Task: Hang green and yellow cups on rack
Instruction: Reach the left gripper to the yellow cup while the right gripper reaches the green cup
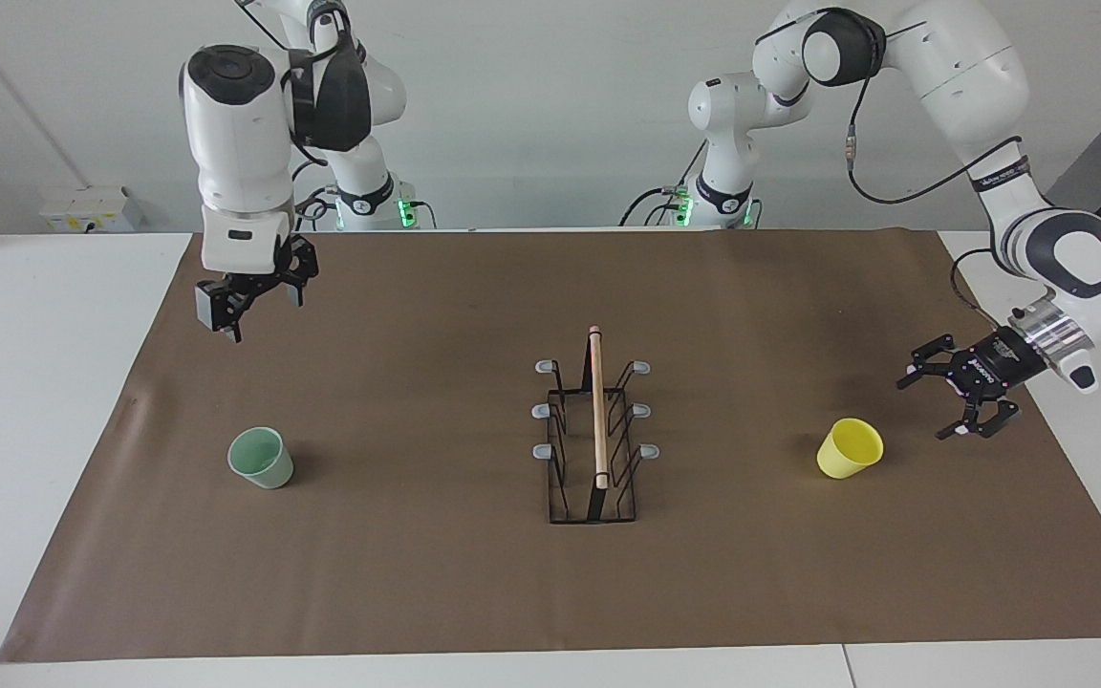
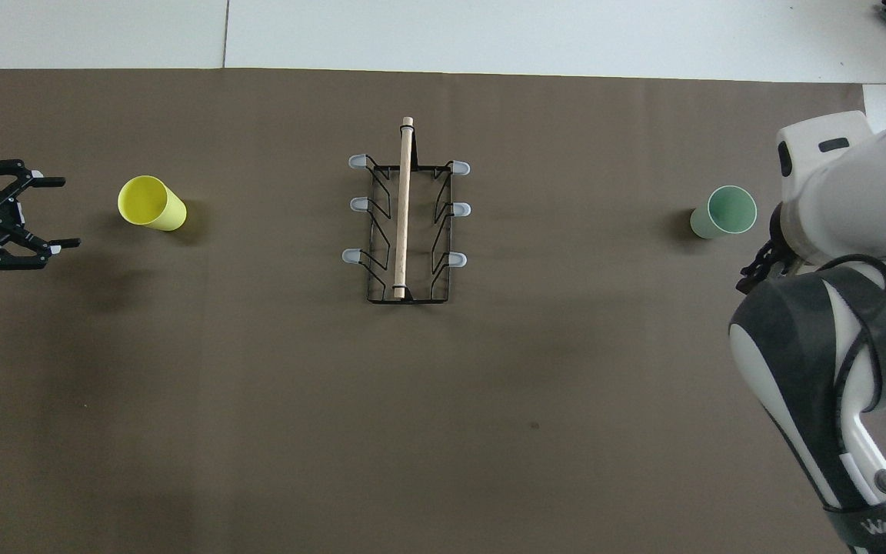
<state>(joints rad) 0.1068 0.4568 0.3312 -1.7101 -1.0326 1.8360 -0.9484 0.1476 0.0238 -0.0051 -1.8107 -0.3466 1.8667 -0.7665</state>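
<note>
Standing upright well apart from the rack [image 1: 593, 435] between them, the 2 cups, green [image 1: 261, 458] and yellow [image 1: 850, 448], look light, thin and slippery, best pinched across the rim wall by the wide-open, empty left gripper [image 1: 960, 399] and right gripper [image 1: 249, 301].

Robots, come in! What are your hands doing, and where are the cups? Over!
Left hand open, empty, beside yellow cup. Right hand open, empty, up over the mat. Green cup and yellow cup upright on mat, rack between them, pegs bare. Nothing in the way.
</note>
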